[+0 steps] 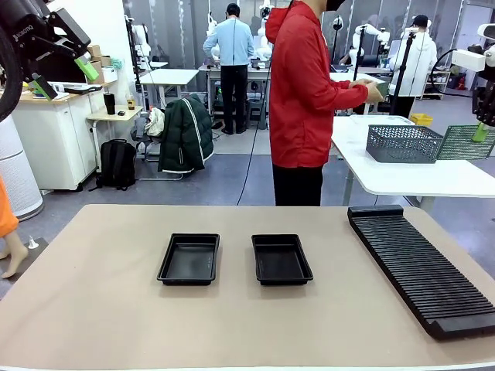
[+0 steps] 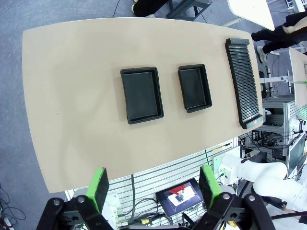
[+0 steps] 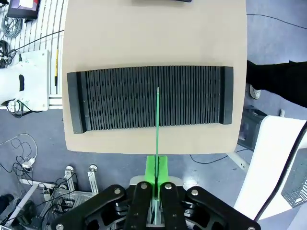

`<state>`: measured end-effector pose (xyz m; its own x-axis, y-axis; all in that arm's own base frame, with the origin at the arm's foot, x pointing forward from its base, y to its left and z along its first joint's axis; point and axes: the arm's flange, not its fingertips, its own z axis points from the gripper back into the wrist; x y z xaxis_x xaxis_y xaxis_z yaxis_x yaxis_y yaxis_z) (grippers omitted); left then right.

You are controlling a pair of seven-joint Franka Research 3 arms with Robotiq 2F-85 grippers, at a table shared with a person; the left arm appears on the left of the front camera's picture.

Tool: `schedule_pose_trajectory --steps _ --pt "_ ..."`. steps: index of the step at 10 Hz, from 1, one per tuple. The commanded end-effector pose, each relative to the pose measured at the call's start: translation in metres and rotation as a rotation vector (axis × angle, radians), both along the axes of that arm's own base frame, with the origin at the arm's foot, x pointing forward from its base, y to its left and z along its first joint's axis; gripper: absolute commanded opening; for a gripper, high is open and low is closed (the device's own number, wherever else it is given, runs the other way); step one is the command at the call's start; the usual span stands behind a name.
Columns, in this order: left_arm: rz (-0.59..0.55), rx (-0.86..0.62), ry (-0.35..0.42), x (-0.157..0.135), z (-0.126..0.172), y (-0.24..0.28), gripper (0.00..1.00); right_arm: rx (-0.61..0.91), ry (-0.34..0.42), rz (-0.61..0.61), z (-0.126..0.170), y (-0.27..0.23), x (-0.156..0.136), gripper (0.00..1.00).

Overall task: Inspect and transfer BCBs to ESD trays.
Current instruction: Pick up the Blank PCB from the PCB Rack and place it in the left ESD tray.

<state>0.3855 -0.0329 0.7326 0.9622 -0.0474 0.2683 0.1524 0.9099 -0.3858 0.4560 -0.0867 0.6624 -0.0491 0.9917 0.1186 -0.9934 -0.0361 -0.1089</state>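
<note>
Bench [image 2: 72,96]: well below both grippers.
Slotted rack [image 3: 120,98]: black, directly beneath the right gripper [image 3: 156,167].
Left ESD tray [image 1: 189,260], right ESD tray [image 1: 281,260]: both empty, side by side beneath the left gripper [image 2: 154,187], which was spread and held nothing.
BCB [image 3: 157,120]: one, edge-on, pinched in the right gripper above the rack.
Step, judged: inspection hold. Next calls for turning the board flat over a tray.

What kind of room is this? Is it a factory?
Probably a robot lab or workshop: a work table with two black ESD trays and a long slotted rack, white benches behind, and people working at them.
</note>
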Motion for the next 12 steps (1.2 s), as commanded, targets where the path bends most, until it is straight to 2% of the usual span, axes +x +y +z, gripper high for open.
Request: schedule_pose_trajectory --steps 1,5,6,9,12 --pt "0.001 0.000 -0.003 0.000 0.000 0.001 1.00 -0.002 0.003 -0.001 -0.002 0.000 -0.001 0.00" --pt "0.001 0.000 -0.003 0.000 0.000 0.001 1.00 -0.002 0.003 -0.001 -0.002 0.000 -0.001 0.00" --pt "0.001 0.000 -0.003 0.000 0.000 0.001 1.00 0.000 0.000 0.000 0.000 0.000 0.000 0.03" --pt "0.001 0.000 -0.003 0.000 0.000 0.001 1.00 0.040 0.054 -0.244 0.001 0.021 -0.020 0.03" --pt "0.001 0.000 -0.003 0.000 0.000 0.001 1.00 0.028 0.065 -0.283 0.006 0.046 -0.051 0.03"
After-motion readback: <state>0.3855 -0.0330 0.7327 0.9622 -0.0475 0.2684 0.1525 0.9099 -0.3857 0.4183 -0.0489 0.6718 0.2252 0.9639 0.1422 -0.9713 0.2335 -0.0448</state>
